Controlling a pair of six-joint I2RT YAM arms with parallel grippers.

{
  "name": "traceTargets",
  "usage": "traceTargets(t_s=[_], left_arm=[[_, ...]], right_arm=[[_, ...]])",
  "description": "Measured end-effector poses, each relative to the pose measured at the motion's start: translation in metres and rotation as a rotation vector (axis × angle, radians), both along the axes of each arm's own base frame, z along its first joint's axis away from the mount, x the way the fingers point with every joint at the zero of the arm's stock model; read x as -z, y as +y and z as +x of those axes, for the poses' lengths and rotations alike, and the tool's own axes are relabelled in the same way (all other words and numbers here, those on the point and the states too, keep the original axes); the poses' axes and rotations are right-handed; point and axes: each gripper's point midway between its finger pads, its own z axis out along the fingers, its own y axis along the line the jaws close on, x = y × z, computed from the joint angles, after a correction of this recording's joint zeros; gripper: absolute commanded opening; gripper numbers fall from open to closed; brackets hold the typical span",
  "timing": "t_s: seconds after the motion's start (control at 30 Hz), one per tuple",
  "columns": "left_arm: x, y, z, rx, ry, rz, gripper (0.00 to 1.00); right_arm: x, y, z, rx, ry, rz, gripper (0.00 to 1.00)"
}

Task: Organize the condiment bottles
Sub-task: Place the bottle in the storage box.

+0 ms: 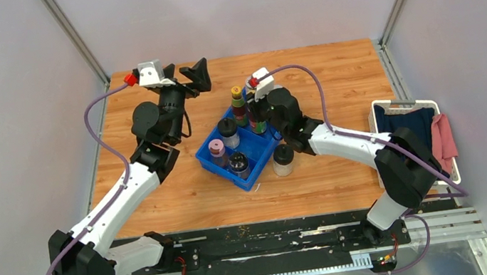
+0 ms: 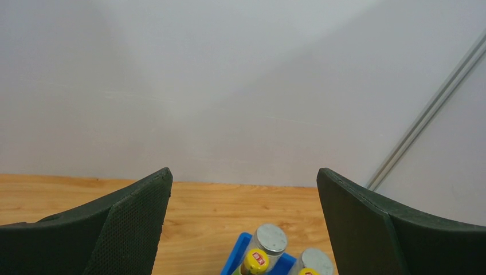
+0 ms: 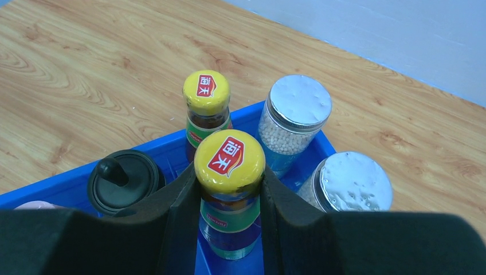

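A blue tray [image 1: 205,159] at mid-table holds several condiment bottles. My right gripper [image 3: 229,177] is shut on the neck of a dark bottle with a yellow-red cap [image 3: 229,153], standing inside the tray [image 3: 51,192]. Behind it stand a second yellow-capped bottle [image 3: 206,94] and two grey-lidded jars [image 3: 295,106] [image 3: 352,183]; a black-lidded jar [image 3: 123,180] is at its left. A pink-lidded jar [image 1: 216,148] sits in the tray's left part. A black-lidded jar [image 1: 283,160] stands on the table right of the tray. My left gripper [image 1: 192,76] is open and empty, raised left of and behind the tray.
A white basket [image 1: 383,105] with dark blue and pink cloths stands at the table's right edge. The left wrist view shows the back wall, wooden tabletop and the tray's far corner [image 2: 238,252]. Walls close in the table on three sides.
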Motion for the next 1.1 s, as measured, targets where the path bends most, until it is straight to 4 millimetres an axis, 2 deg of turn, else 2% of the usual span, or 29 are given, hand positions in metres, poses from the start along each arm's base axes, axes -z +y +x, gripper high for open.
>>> traceTargets(t_s=[0.2,0.5,0.73,1.1], left_arm=[[0.003,0.000,0.000,0.002,-0.001,-0.007,1.00],[0.011,-0.001,0.000,0.008,0.001,-0.007,1.00],[0.012,-0.002,0.000,0.011,-0.006,-0.014,1.00],[0.011,-0.003,-0.001,0.021,-0.007,-0.034,1.00]], right_arm=[[0.008,-0.002,-0.002,0.004,0.003,0.016,0.00],[0.031,-0.010,-0.008,0.012,0.021,0.017,0.00],[0.031,-0.012,-0.009,0.019,-0.001,0.035,0.01],[0.031,-0.024,-0.015,0.047,-0.009,0.041,0.50]])
